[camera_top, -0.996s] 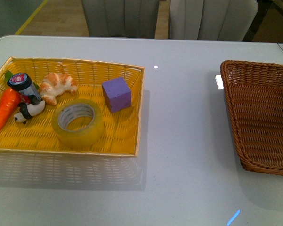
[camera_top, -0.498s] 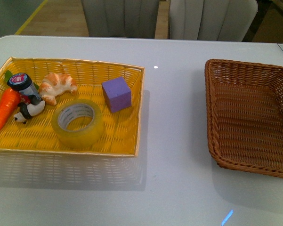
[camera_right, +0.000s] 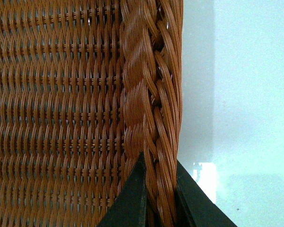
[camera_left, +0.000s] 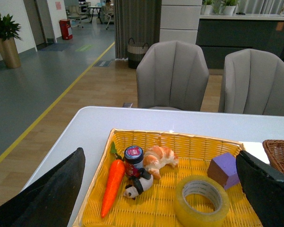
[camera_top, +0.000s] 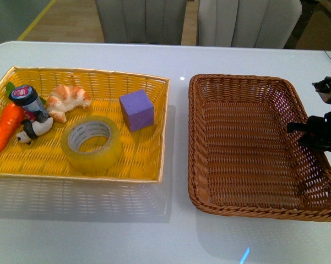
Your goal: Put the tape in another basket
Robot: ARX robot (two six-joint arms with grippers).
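Note:
The tape (camera_top: 91, 143), a wide yellowish roll with a white core, lies flat in the yellow woven basket (camera_top: 77, 77) on the left; it also shows in the left wrist view (camera_left: 202, 200). The brown wicker basket (camera_top: 209, 159) sits right of it, empty. My right gripper (camera_top: 313, 133) is shut on that basket's right rim; in the right wrist view the braided rim (camera_right: 153, 109) runs between the two black fingers (camera_right: 134, 198). My left gripper (camera_left: 160, 189) is open, held above and in front of the yellow basket, its fingers wide apart.
In the yellow basket lie a purple cube (camera_top: 136, 110), a croissant (camera_top: 68, 100), a carrot (camera_top: 4, 130), a small jar (camera_top: 26, 100) and a panda figure (camera_top: 33, 130). Two grey chairs (camera_top: 198, 22) stand behind the white table (camera_top: 179, 231).
The brown basket has slid left across the table, from the right edge of view to beside the yellow basket. My right gripper has come into view with it.

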